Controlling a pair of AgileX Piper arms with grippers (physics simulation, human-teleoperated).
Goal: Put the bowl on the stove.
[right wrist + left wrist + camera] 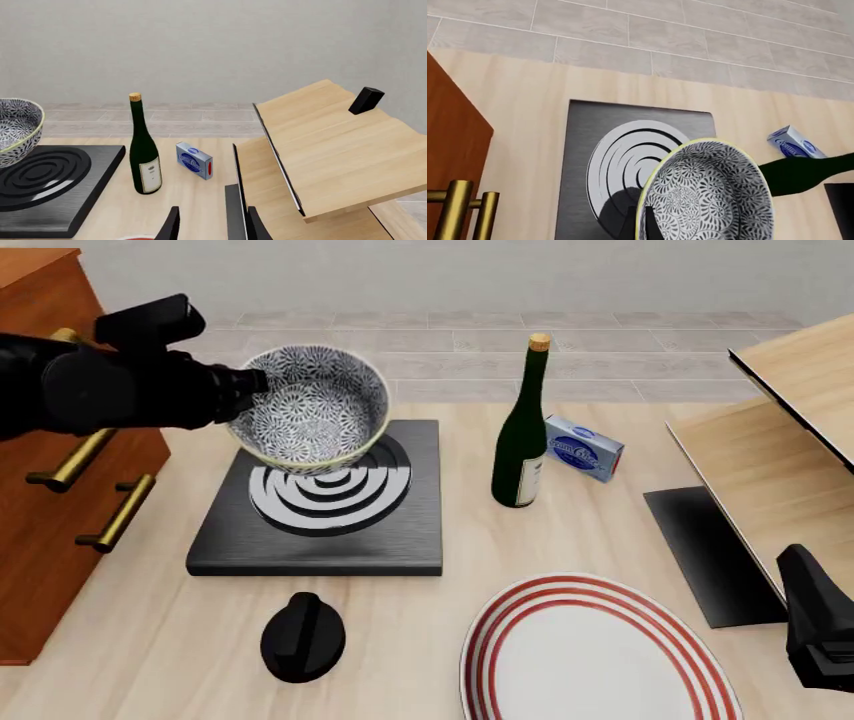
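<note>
The blue-and-white floral bowl (314, 405) hangs tilted just above the burner rings of the black stove (320, 530). My left gripper (254, 380) is shut on its left rim. In the left wrist view the bowl (707, 195) fills the lower middle. One finger is inside its rim and one outside (629, 226), with the stove (584, 150) beneath. The right wrist view shows the bowl (13, 127) over the stove (47, 185) at far left. My right gripper (212, 230) is open and empty, low at the table's front right (817, 630).
A green wine bottle (521, 430) stands right of the stove, with a blue box (585, 447) beyond it. A red-ringed plate (594, 655) and a black knob (303, 637) lie in front. A brown cabinet (54, 540) stands at left. A wooden shelf (787, 440) and a black panel (707, 550) are at right.
</note>
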